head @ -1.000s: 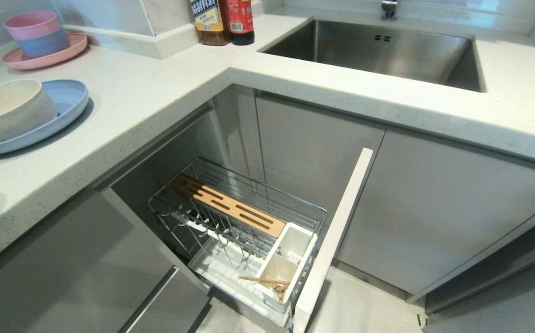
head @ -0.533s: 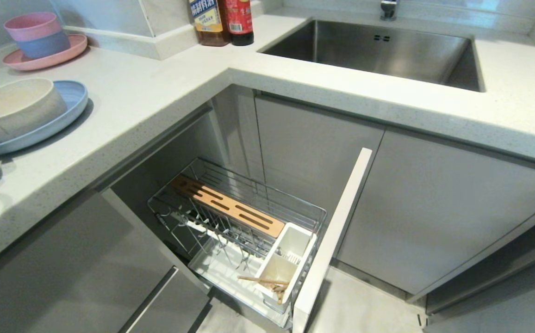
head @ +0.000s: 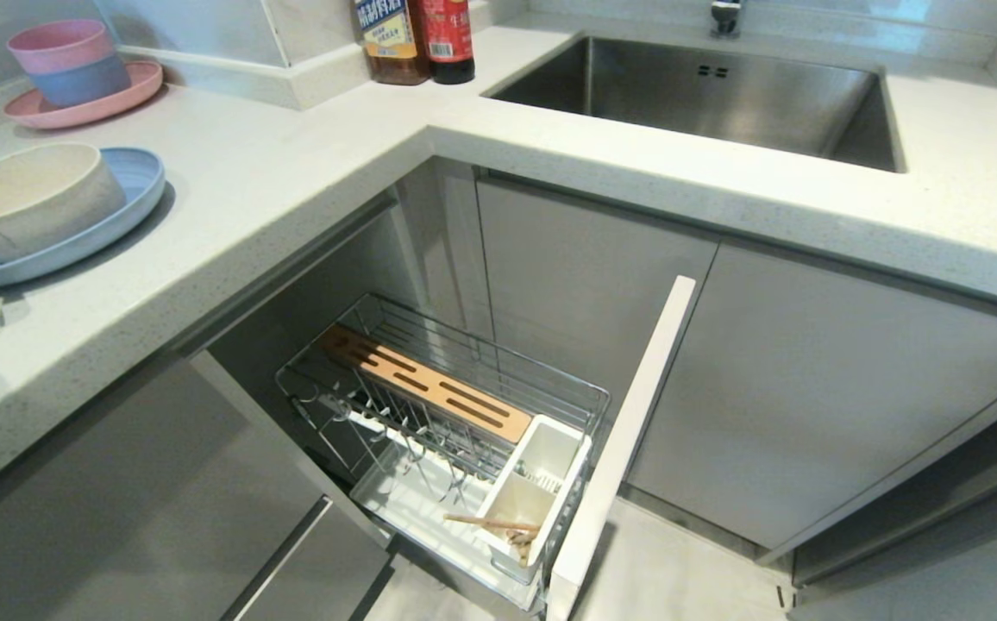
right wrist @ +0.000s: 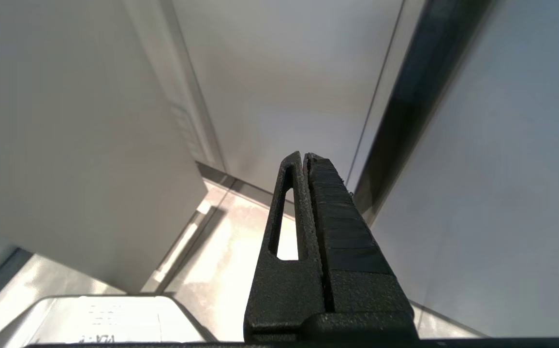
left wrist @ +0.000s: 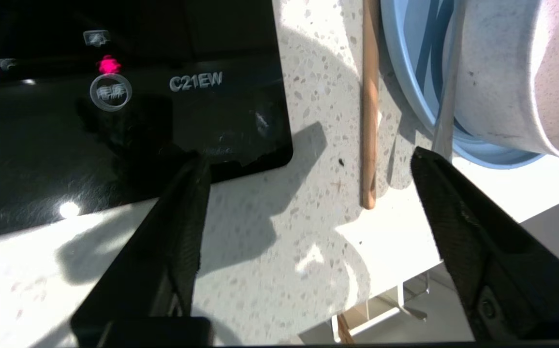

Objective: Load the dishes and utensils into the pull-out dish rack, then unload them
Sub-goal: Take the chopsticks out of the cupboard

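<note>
Countertop [left wrist: 270,251]: it lies under my left gripper; I unload onto it because the dishes already sit there, so everything ends up in one spot.
Pull-out dish rack [head: 464,405]: well below and away from my left gripper, drawn out with its white door front standing open. I judge it is left out because wooden sticks [head: 490,523] show in its white cutlery holder [head: 542,483], so there is more to fetch.
Blue plate [left wrist: 407,72]: just beyond my far fingertip, flat on the counter, carrying the bowl.
Cream bowl [left wrist: 511,72]: sits in the plate, past the same fingertip, stacked to save counter room.
Left gripper [left wrist: 308,159]: jaws spread wide and empty, hovering over the counter edge. I read this as a release with nothing between the fingers.
Right gripper [right wrist: 303,159]: fingers pressed together, holding nothing, parked low beside the cabinet fronts, out of the way since one arm does the work.
Fork [left wrist: 446,96]: its handle leans on the plate rim, close to my far fingertip.
Chopstick [left wrist: 369,106]: lies flat on the counter between my open fingers, nearer the far one, just beside the plate. I see one stick here.
</note>
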Robot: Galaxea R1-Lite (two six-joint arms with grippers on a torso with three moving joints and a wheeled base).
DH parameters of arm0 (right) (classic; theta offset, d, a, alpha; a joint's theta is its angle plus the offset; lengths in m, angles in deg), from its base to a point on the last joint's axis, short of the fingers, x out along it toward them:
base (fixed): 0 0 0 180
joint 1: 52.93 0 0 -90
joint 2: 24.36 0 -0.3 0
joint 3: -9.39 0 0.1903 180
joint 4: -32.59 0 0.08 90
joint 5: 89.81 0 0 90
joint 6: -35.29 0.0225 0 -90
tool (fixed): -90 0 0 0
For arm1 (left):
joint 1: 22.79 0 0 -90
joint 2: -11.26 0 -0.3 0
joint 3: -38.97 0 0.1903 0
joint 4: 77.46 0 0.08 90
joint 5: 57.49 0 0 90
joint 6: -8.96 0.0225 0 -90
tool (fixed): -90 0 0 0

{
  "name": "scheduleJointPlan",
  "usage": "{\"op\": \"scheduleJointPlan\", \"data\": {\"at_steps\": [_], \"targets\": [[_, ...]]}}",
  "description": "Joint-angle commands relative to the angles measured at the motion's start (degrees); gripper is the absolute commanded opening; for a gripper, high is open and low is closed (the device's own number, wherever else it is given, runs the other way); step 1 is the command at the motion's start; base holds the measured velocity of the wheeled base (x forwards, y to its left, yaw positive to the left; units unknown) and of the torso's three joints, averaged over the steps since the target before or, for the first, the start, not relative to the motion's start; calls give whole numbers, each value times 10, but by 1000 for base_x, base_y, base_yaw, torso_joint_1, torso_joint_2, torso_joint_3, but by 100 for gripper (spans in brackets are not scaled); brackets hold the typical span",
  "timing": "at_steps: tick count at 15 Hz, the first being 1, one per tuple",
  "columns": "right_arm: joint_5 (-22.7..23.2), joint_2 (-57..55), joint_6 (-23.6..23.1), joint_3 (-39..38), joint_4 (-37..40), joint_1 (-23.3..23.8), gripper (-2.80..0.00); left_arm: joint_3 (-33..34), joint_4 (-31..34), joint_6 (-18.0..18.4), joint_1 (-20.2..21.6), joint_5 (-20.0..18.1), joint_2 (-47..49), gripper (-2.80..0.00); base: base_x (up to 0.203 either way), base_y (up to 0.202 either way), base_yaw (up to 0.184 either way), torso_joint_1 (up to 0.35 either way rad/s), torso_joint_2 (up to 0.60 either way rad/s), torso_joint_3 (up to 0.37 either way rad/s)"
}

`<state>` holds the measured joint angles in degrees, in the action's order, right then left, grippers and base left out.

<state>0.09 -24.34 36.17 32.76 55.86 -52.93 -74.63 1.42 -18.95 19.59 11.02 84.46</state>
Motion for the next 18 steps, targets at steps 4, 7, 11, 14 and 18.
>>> {"op": "scheduleJointPlan", "data": {"at_steps": [4, 7, 11, 14, 18], "targets": [[0, 0, 0, -1, 0, 0, -280, -1, 4, -9, 11, 8, -36, 0, 0, 0, 0, 0, 0, 0], [0, 0, 0, -1, 0, 0, -280, -17, -1, -19, 14, 25, -57, 0, 0, 0, 0, 0, 0, 0], [0, 0, 0, -1, 0, 0, -280, -21, -69, -43, 14, 58, -95, -280, 0, 0, 0, 0, 0, 0], [0, 0, 0, -1, 0, 0, -280, -22, -165, -60, 12, 87, -121, -280, 0, 0, 0, 0, 0, 0], [0, 0, 0, -1, 0, 0, -280, -29, -337, -82, -13, 132, -140, -280, 0, 0, 0, 0, 0, 0]]}}
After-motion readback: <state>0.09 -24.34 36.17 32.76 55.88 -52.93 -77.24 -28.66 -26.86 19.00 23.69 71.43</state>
